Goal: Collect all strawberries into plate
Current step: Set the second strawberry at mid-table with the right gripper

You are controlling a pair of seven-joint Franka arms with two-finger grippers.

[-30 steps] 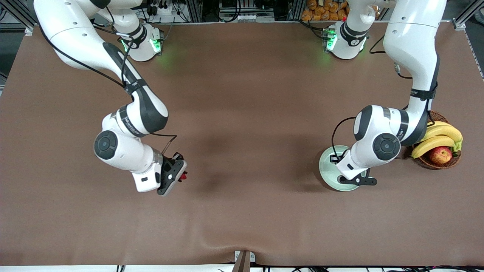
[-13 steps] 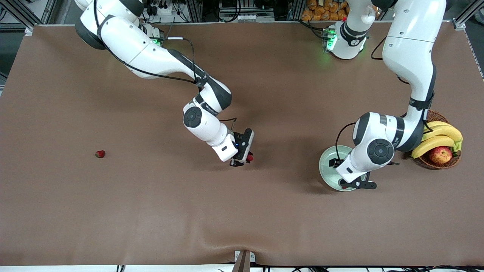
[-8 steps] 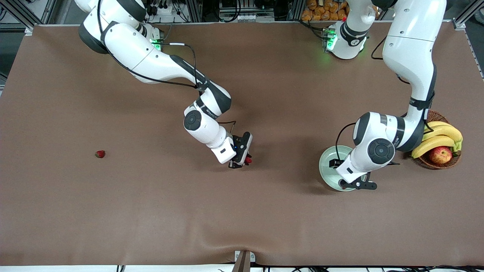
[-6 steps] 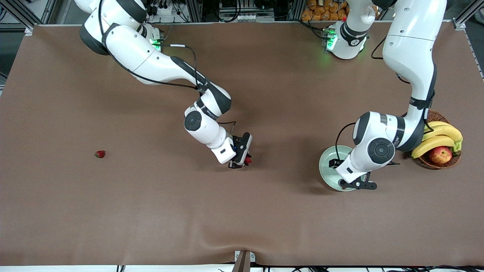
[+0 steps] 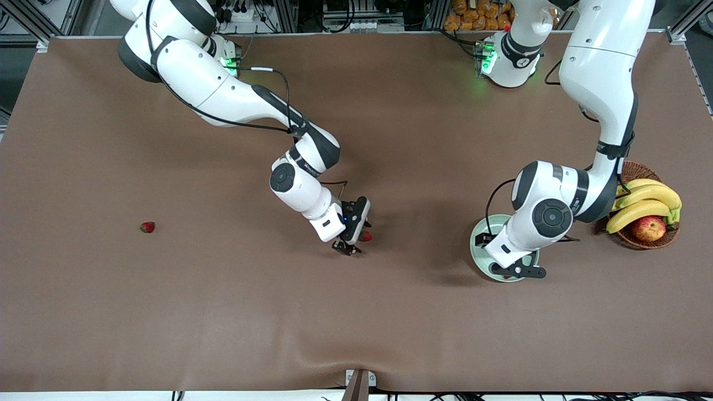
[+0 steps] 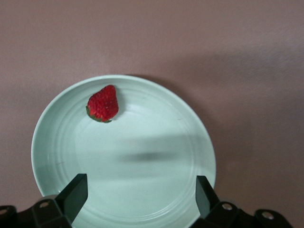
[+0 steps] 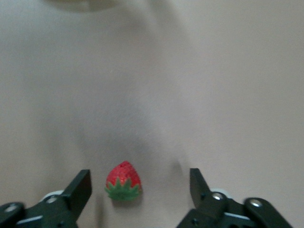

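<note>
The strawberry under the right gripper (image 7: pixel 137 190) lies on the brown worktop (image 5: pixel 356 312) near its middle (image 7: pixel 123 181), red tip pointing away from the wrist camera and green cap toward it, long axis along that line. It sits between the two fingers (image 7: pixel 78 190) but off centre, close to one and clear of the other; the fingers stand wide apart and grip nothing. A second strawberry (image 6: pixel 103 104) lies in the pale green plate (image 6: pixel 199 142), near the rim, tip pointing toward the rim. The left gripper (image 6: pixel 140 190) hangs over the plate with fingers spread wide, empty. A third strawberry (image 5: pixel 147 226) lies alone toward the right arm's end of the worktop. A wicker basket of bananas and an apple (image 5: pixel 646 220) sits beside the plate.
</note>
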